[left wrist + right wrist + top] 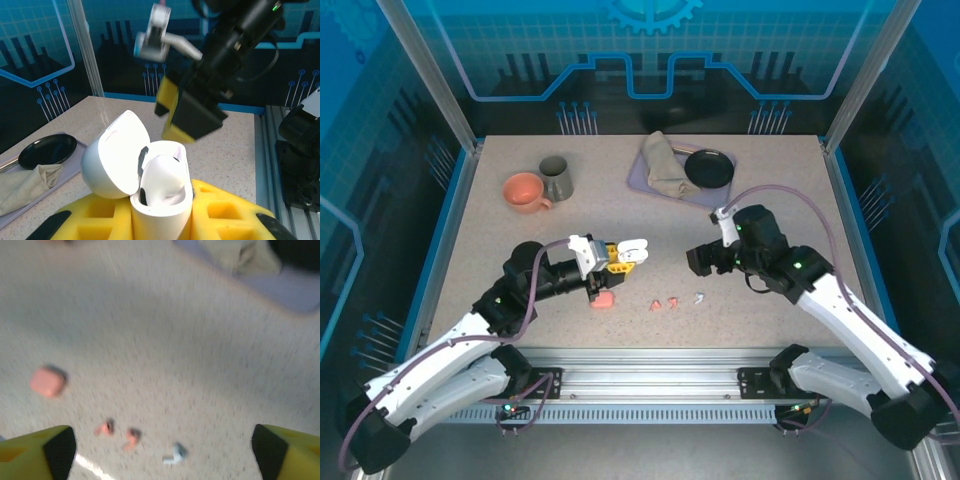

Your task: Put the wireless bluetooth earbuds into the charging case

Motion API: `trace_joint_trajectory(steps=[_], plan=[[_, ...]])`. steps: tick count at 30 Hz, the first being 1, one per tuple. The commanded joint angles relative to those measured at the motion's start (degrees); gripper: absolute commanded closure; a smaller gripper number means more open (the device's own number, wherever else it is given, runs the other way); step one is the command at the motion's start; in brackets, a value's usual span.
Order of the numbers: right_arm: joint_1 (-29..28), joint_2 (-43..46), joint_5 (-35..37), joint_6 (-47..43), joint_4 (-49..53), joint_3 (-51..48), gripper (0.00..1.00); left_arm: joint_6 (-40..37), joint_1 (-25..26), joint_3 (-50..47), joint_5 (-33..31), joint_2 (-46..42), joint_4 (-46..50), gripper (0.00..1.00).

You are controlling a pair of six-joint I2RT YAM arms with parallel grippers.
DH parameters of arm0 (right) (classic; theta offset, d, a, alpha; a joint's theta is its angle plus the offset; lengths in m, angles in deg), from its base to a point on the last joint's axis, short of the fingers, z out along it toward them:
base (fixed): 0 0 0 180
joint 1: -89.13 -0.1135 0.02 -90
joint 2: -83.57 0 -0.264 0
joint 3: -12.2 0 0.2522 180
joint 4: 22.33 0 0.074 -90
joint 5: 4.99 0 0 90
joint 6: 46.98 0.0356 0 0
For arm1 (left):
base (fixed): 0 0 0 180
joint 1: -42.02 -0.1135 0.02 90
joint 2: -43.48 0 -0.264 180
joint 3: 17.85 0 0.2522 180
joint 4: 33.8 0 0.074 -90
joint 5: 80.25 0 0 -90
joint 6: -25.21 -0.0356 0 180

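My left gripper (618, 258) is shut on the white charging case (633, 248), held between yellow fingers (227, 210). The case's lid (112, 155) stands open, and one white earbud (162, 177) sits inside it. On the table lie two salmon-pink earbuds (657, 303) (673, 301) and a white earbud (699, 297). The same three blur past below my right wrist: pink earbuds (104, 428) (132, 436) and the white earbud (175, 453). My right gripper (696, 262) hangs open and holds nothing, just right of the case and above the loose earbuds.
A shut pink case (603, 299) lies below the left gripper. At the back stand an orange cup (525, 192) and a grey mug (556, 178). A purple tray (642, 178) carries a crumpled cloth (665, 165) and a black dish (708, 168).
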Motion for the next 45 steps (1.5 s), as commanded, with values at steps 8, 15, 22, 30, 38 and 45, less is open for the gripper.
trace_joint_trajectory(steps=[8, 15, 22, 30, 38, 45], plan=[[2.1, -16.5, -10.1, 5.8, 2.4, -5.8, 0.38, -0.9, 0.4, -0.9, -0.8, -1.8, 1.3, 1.00], [4.5, -22.3, -11.1, 4.7, 1.2, -6.0, 0.48, -0.5, 0.4, -1.0, -0.7, -2.2, 1.6, 1.00], [5.5, -25.5, -12.2, 4.3, 0.4, -6.1, 0.51, -0.6, 0.4, -1.0, -0.7, -1.8, 1.4, 1.00], [5.6, -29.0, -13.6, 4.8, -0.9, -5.6, 0.56, -0.7, 0.4, -0.6, -0.7, -1.4, 1.6, 1.00], [5.6, -31.5, -13.6, 5.0, -1.3, -4.8, 0.57, -0.8, 0.3, -0.5, -0.8, -1.5, 2.0, 1.00], [5.6, -33.2, -13.7, 5.1, -1.7, -4.2, 0.60, -0.9, 0.4, -0.3, -0.9, -1.5, 2.5, 1.00]])
